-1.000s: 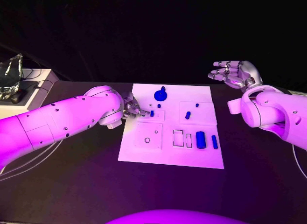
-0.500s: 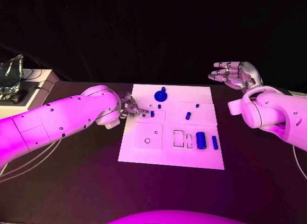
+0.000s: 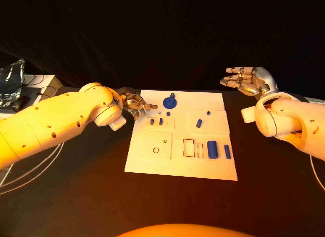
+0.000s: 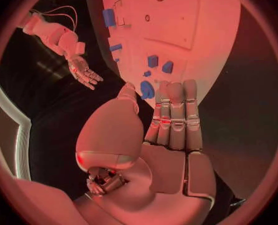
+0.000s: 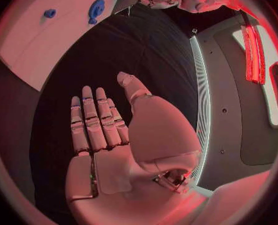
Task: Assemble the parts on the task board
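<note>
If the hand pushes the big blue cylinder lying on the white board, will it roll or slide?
The blue cylinder lies on its side on the flat task board, so it would probably roll when pushed sideways. It looks rigid, small and likely light.

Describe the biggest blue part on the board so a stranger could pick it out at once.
Find the white task board in the middle of the black table. At its far edge, just beyond the left hand, lies a round blue disc with a short stem. The other blue parts are small pegs or bars; it is the one round, wide piece.
</note>
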Motion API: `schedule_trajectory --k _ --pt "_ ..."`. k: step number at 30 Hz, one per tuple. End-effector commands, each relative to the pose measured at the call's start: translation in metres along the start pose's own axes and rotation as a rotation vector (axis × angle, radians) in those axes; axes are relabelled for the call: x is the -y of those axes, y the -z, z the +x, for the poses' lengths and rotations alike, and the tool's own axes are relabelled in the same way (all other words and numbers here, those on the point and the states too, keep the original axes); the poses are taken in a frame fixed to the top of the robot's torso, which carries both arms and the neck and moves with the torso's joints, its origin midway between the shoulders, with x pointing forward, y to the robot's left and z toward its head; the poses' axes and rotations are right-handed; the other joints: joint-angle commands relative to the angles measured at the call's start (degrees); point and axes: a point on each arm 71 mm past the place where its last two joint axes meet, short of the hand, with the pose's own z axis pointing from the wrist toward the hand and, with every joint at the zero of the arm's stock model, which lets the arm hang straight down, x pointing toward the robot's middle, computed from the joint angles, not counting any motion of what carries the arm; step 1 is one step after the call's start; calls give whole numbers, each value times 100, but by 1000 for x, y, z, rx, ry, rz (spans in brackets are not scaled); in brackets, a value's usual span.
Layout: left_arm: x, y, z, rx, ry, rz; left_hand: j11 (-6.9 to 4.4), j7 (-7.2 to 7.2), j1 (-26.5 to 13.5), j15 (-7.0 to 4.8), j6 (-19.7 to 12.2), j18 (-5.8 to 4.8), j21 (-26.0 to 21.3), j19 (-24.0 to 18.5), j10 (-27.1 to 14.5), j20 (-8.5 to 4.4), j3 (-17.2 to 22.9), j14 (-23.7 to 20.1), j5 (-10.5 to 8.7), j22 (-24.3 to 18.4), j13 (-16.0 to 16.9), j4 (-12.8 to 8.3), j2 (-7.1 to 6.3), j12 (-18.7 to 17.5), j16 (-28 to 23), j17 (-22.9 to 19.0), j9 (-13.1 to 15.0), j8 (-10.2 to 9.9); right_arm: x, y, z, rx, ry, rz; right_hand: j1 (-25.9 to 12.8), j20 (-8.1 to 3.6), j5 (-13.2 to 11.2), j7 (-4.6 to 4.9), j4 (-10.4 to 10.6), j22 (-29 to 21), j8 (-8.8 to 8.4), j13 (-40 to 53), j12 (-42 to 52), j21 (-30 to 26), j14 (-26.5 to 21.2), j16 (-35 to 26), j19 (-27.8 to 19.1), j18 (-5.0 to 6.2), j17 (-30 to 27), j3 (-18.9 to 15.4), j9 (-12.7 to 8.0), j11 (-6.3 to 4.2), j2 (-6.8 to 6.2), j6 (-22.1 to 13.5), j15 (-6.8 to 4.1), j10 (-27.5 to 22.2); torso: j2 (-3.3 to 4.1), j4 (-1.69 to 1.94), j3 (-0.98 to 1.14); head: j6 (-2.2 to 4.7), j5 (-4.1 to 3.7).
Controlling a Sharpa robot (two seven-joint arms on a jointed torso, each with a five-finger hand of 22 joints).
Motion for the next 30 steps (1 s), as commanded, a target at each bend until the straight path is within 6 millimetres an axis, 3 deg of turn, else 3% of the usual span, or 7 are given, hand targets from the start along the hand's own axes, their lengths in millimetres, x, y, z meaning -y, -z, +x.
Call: schedule_trajectory --k 1,4,8,12,19,23,30 --pt "11 -2 -3 43 105 147 140 119 569 140 -26 -104 -499 -238 -354 144 235 -423 7 -323 -481 -339 176 -384 -461 -471 -643 -268 0 0 0 -6 1 -8 13 15 33 186 -13 -6 -20 2 -38 -12 -44 -33 -27 -50 -8 -8 -8 -21 9 -17 3 -23 -3 12 5 19 -17" --pt "19 -5 -3 81 56 226 130 75 1017 146 367 -106 -841 -159 -273 184 531 -464 -12 -593 -1026 -763 143 -574 -594 -914 -1486 -637 0 0 0 -6 2 -8 27 11 37 185 -29 0 -19 2 -39 -4 -18 -31 35 -43 -7 11 -8 -22 16 -2 -1 -19 0 8 -1 41 -17" --pt "29 -8 6 124 -87 352 135 16 1384 140 734 -118 -866 -220 -221 151 912 -587 -96 -545 -1502 -1151 83 -905 -601 -1135 -2013 -960 1 -1 -1 -5 3 -8 21 9 38 183 -35 0 -20 2 -38 -4 14 -30 57 -40 -6 25 -8 -25 19 5 -3 -13 10 -11 -4 78 -31" --pt "40 -12 23 160 -264 473 231 -70 1311 210 1009 -134 -860 -353 -237 190 1071 -722 -146 -439 -1952 -1236 -100 -1424 -518 -1271 -2420 -1461 1 -1 -1 -6 5 -9 14 6 37 180 -40 1 -18 2 -39 -2 46 -27 76 -38 -4 32 -6 -27 14 25 -7 -6 8 -7 -4 110 -56" --pt "48 -23 41 218 -458 548 254 -185 1236 214 1464 -86 -912 -228 -115 198 1328 -687 -164 -388 -1946 -1156 -389 -2108 -268 -1518 -2420 -2332 0 -2 0 -9 7 -14 4 5 48 179 -57 1 -19 2 -39 -5 42 -29 86 -38 -5 62 -7 -28 11 33 -8 -4 8 -6 0 162 -72" --pt "50 -30 49 228 -528 547 220 -227 1250 152 1565 -45 -606 -131 -7 128 1460 -577 -154 -72 -1947 -1222 -463 -2233 234 -1387 -2420 -2490 0 -2 2 -12 7 -16 6 6 86 180 -69 0 -19 1 -39 -6 43 -29 79 -39 -5 75 -7 -27 8 33 -8 -5 14 -4 -4 178 -81" --pt "51 -38 60 223 -595 525 193 -245 1191 116 1681 47 -83 -100 100 102 1619 -493 -160 491 -1945 -1256 -514 -2315 1099 -1243 -2419 -2495 -1 -2 3 -16 6 -18 -4 5 115 179 -77 0 -19 1 -39 -6 33 -30 80 -39 -5 90 -7 -28 9 35 -7 -5 11 -6 -4 172 -96"
